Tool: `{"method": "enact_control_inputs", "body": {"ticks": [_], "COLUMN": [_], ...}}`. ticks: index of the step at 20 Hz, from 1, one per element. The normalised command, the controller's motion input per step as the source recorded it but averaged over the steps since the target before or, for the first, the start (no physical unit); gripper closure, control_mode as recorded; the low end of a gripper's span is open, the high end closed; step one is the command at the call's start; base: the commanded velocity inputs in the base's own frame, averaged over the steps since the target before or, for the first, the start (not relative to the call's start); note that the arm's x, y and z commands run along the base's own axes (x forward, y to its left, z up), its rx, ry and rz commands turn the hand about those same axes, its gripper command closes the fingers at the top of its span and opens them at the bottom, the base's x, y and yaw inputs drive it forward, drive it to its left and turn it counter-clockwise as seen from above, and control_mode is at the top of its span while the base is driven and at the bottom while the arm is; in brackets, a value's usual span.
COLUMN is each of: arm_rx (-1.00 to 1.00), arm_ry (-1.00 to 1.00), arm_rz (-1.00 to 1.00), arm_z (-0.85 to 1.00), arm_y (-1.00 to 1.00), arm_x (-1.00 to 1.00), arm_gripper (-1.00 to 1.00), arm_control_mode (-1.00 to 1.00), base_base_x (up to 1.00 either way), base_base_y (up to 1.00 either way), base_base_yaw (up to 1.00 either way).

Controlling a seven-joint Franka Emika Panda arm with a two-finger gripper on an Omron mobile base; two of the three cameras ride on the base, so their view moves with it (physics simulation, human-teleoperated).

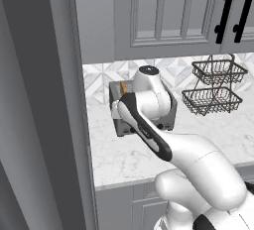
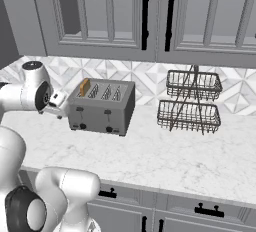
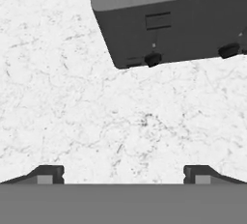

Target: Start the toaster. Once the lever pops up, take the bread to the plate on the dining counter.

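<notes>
toaster (image 2: 102,107): boxy grey, standing on the white marble table (image 2: 165,161) against the tiled wall; two dark knobs low on its front.
bread (image 2: 85,87): tan slice upright in the toaster's leftmost slot, top edge sticking out.
fingers (image 3: 123,175): spread wide with nothing between them, pointing down at bare table just in front of the toaster's left front corner.
wire basket rack (image 2: 190,102): two tiers, on the table to the right of the toaster.
cabinets (image 2: 150,16): grey, black handles, above the toaster.

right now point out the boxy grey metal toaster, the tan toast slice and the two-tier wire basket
boxy grey metal toaster (image 2: 102,115), right base view, front face
tan toast slice (image 2: 85,87), right base view, exposed top
two-tier wire basket (image 2: 189,116), right base view, lower tier
</notes>
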Motion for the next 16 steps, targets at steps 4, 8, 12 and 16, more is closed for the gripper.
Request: {"method": "enact_control_inputs", "body": {"ticks": [4,8,12,16], "arm_rx": [-0.06,-0.07,-0.11,-0.05], "arm_ry": [0.0,0.03,0.13,-0.01], "arm_rz": [0.0,0.05,0.07,0.07], "arm_z": [0.0,0.0,0.0,-0.12], "arm_y": [0.0,-0.04,-0.15,-0.38], "arm_x": [0.66,0.69,0.68,0.32], "arm_gripper": [-1.0,-1.0,-1.0,-1.0], "arm_control_mode": [-1.0,-1.0,-1.0,-1.0], "base_base_x": [0.0,0.0,0.0,0.0], "base_base_y": [0.0,0.0,0.0,0.0], "base_base_yaw": [0.0,0.0,0.0,0.0]}}
